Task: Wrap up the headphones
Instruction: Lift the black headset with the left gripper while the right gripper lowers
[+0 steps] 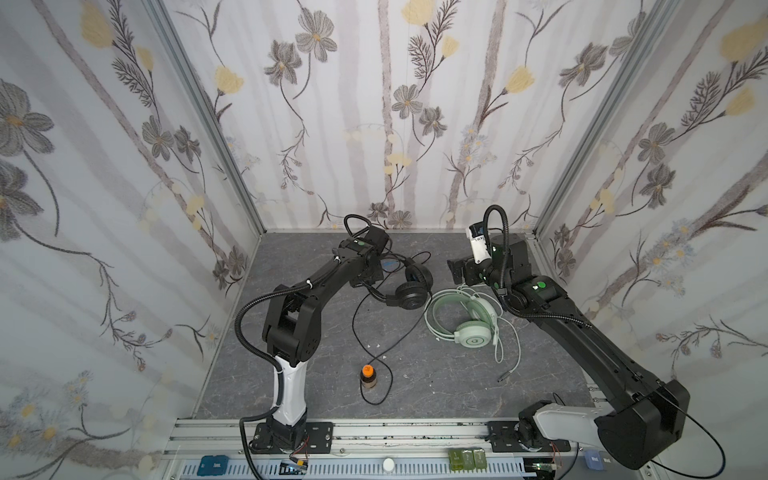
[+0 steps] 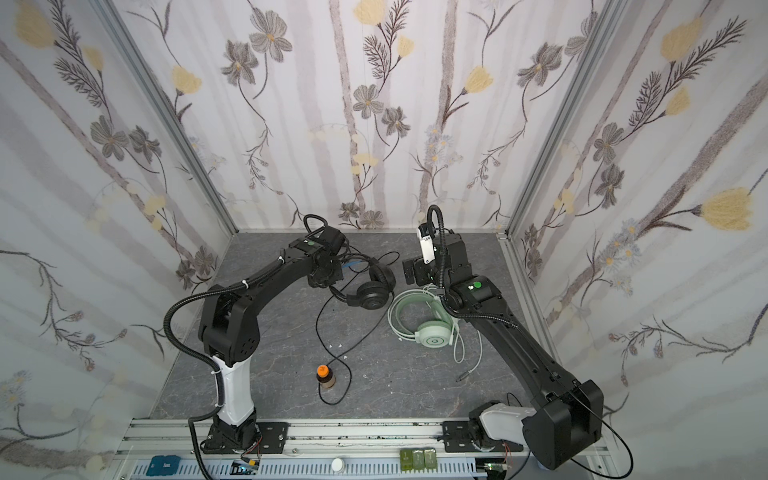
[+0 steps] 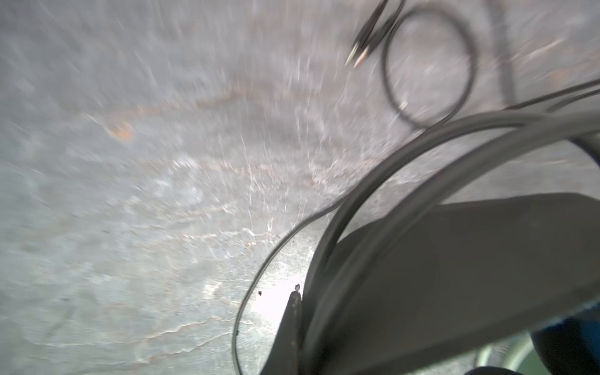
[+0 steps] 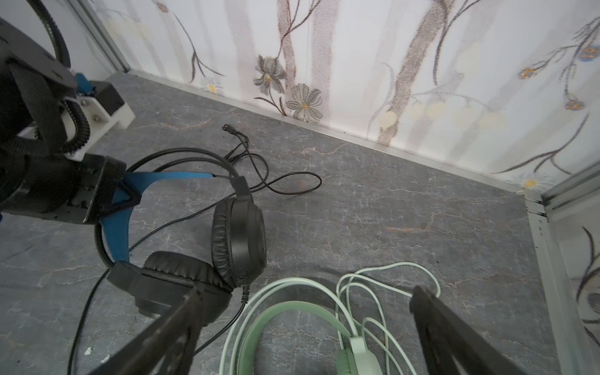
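Table count: three loose items.
Two headsets: one black headset [image 1: 409,293], one green headset [image 1: 473,338]. One bottle [image 1: 367,376], orange cap.

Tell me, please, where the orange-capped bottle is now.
In both top views the orange-capped bottle stands at the front middle of the table, right of the left arm's base, with the black cable looping around it.

Grey marbled tabletop [image 1: 436,374] bears black headphones [image 1: 409,295], green headphones [image 1: 471,332], bottle [image 1: 368,376]
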